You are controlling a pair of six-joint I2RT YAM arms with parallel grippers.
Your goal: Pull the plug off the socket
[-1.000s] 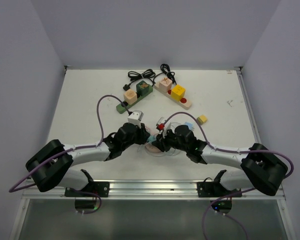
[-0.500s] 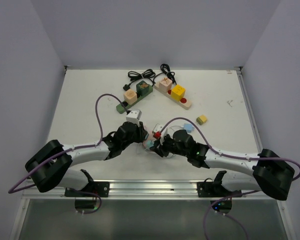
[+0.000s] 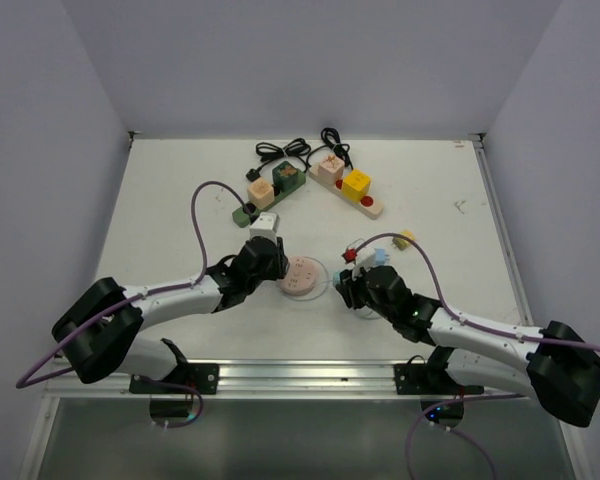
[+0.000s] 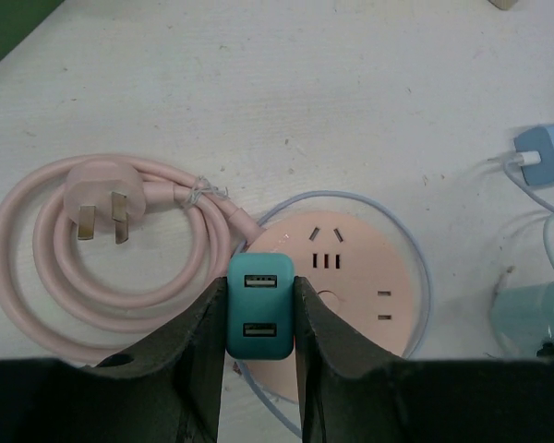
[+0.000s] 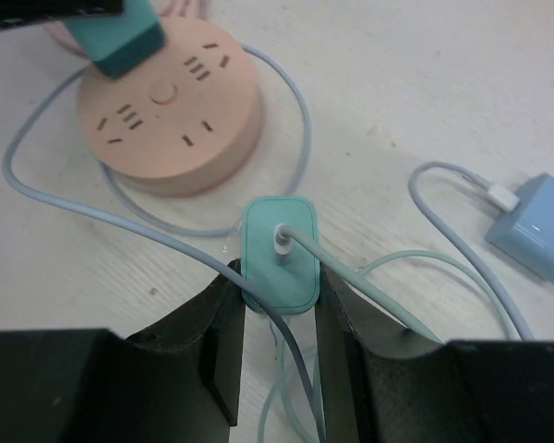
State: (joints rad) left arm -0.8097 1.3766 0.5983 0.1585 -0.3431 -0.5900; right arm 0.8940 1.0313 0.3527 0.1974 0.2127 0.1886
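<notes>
The surface (image 3: 160, 200) is being taken in whole by the fixed top view, which is being aimed down and forward from high behind the arm bases (image 3: 175, 378) (these are being shown along its bottom edge). The left wrist view is being pointed nearly straight down, very close, past the left gripper (image 4: 260, 305). The right wrist view is being angled forward past the right gripper (image 5: 279, 277), equally close. The round pink socket (image 4: 351, 277) is being shared by all three views, the blue adapter (image 5: 535, 226) by both wrist views.
</notes>
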